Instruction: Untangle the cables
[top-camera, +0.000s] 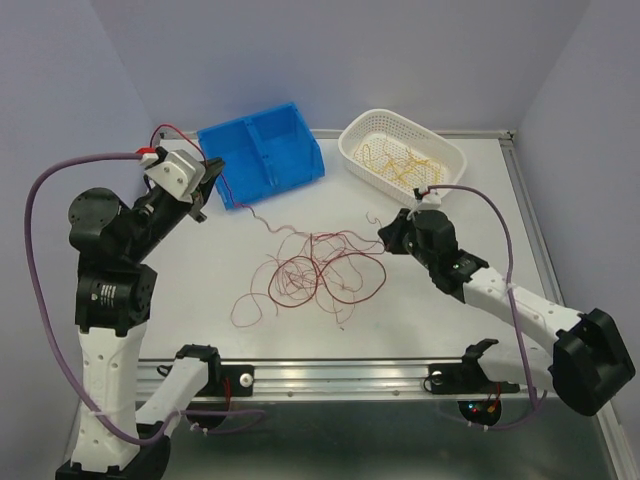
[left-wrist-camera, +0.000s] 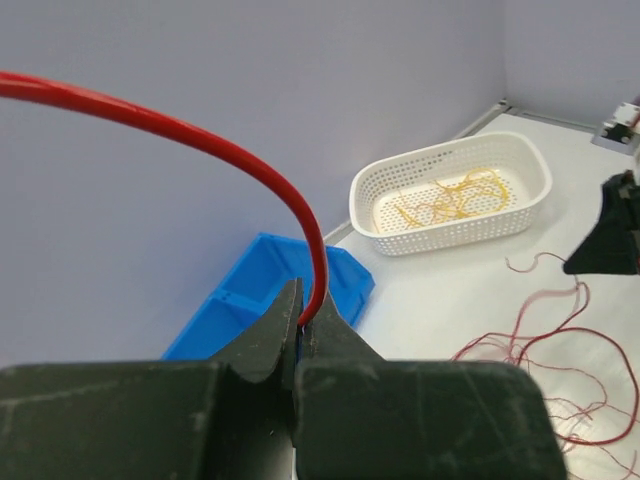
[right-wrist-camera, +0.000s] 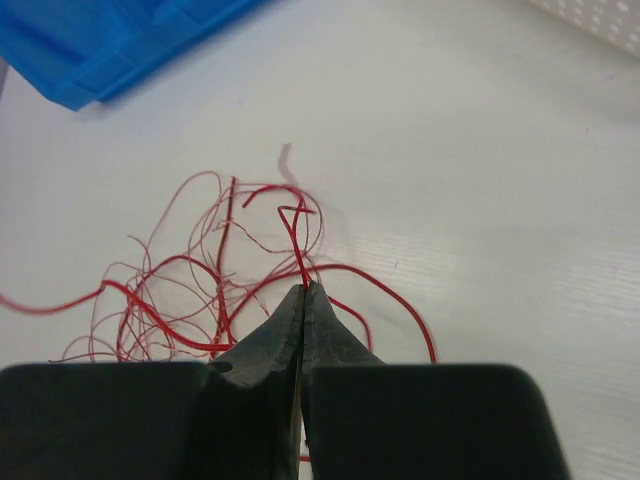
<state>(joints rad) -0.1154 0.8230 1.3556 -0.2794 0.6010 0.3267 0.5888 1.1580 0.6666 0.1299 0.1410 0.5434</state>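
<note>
Red wires (top-camera: 318, 268): a loose, curly heap in the middle of the bench (top-camera: 480, 215), between the two arms. One thin strand trails off far-left toward the bin, and another curls out on the near left.
Yellow wires (top-camera: 398, 162): a small tangle lying inside the basket, well apart from the red heap.
Left fingers (left-wrist-camera: 285, 332): pressed together with no gap, pinching one of the red wires at the tips. They are raised off the bench just beside the bin's left end.
Right fingers (right-wrist-camera: 290, 322): closed tight on a red strand at the far-right edge of the heap, low over the bench.
Basket (top-camera: 452, 158): white and perforated, at the far right of the bench. In the right wrist view only a corner shows.
Bin (top-camera: 262, 150): blue with two compartments, at the far left. Nothing can be made out inside it. The left wrist view hides its near part behind the fingers.
Cut off: the strand held on the left arcs up and leaves the left wrist view at the left edge, so its other end is unseen.
Hard to make out: from above, the strand held on the right is too fine to trace. Which loops cross over which in the heap cannot be told.
</note>
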